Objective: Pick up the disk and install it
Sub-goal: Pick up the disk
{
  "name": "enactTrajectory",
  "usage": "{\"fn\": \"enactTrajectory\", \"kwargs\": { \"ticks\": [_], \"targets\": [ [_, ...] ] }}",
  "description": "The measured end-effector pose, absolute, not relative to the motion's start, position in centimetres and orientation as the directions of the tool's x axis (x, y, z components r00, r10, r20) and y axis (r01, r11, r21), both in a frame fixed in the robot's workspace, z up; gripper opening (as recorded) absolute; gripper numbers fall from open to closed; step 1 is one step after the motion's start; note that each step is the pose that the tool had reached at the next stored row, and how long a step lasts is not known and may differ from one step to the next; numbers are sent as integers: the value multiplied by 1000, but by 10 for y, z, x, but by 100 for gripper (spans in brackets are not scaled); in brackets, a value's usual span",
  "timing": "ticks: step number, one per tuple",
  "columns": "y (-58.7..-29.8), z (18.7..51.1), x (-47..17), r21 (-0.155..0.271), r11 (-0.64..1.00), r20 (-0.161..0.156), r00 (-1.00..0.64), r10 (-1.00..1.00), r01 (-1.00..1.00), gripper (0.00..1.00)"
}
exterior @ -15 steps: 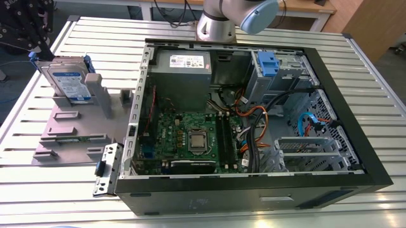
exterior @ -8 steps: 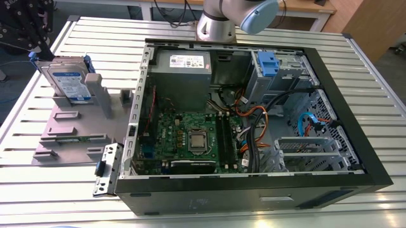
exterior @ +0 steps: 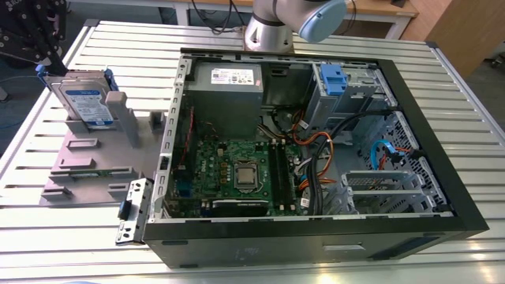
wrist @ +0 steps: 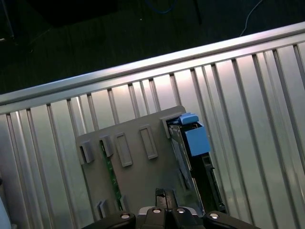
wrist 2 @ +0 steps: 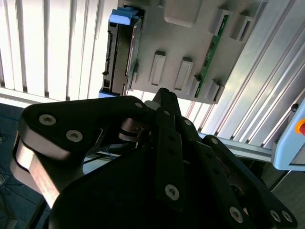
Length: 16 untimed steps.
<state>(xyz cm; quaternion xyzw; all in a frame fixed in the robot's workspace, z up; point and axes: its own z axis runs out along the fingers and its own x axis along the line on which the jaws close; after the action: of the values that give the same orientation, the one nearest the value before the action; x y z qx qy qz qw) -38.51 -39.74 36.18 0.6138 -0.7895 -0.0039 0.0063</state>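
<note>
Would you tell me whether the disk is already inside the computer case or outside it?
Outside. The disk stands on edge in the grey holder on the slatted table, beside the open computer case.

Slatted metal table (exterior: 71,248), open computer case (exterior: 316,239) lying on its side toward the exterior view's right, flat grey holder (exterior: 87,163) just beside it toward the exterior view's left, arm base (exterior: 268,35) standing at the far side behind the case.

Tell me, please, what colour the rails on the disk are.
Blue; the rails on the disk show best in the first wrist view.
</note>
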Motion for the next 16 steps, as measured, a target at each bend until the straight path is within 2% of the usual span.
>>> {"fn": "enactTrajectory", "kwargs": {
  "ticks": [16],
  "targets": [
    [-397, 362, -385, 14, 233, 5, -233, -972, -972, 11]
  ]
}}
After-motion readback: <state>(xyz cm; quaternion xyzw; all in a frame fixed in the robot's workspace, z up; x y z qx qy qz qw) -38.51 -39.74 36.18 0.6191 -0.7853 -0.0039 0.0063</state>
